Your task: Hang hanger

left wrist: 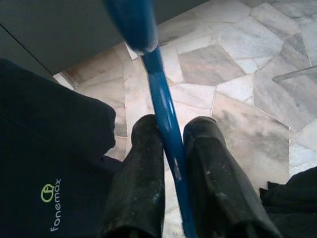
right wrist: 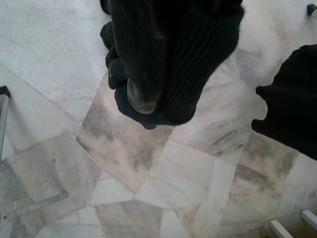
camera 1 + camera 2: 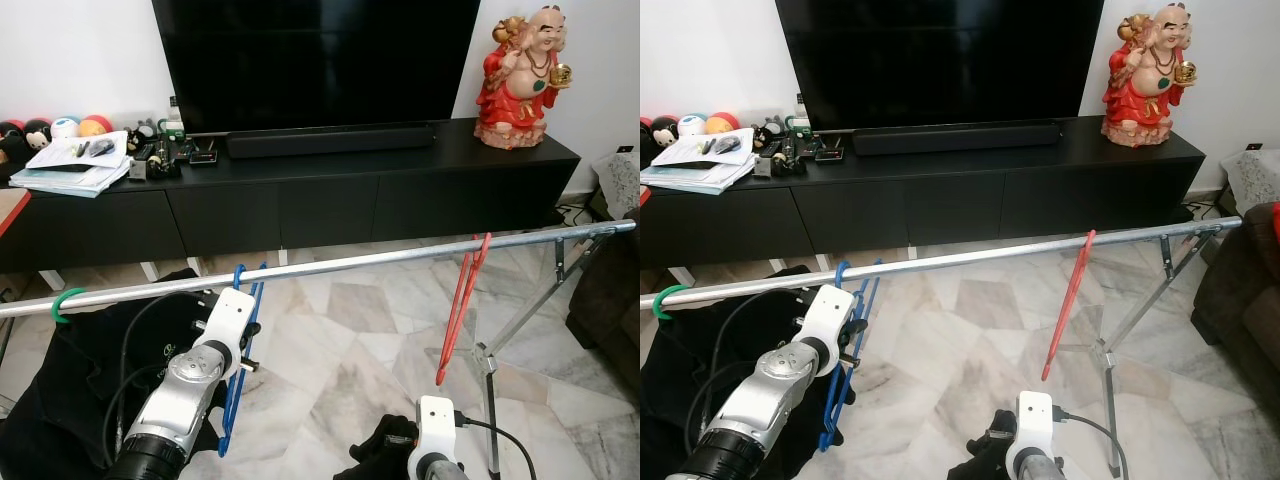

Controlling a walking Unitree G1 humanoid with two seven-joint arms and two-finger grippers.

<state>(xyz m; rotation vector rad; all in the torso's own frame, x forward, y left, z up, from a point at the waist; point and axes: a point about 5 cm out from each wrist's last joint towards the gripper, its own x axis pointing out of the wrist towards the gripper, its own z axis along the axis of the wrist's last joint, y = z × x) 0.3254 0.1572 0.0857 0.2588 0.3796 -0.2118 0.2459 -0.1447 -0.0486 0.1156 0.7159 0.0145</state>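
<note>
The left gripper [image 1: 171,163] pinches the blue hanger [image 3: 237,360] by its side bar, hook at the steel rail [image 3: 400,259], body hanging down on the near side. The right gripper [image 2: 148,74] clutches black cloth [image 2: 198,54] low, right.

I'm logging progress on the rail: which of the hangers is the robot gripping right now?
The blue hanger, clamped between the left gripper fingers at the rail. The red hanger hangs free farther right; a green hook sits at the left end.

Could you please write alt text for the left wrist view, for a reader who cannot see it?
The left gripper is shut on a blue hanger, its two black fingers pinching the thin bar, above a marble floor and a dark garment.
</note>
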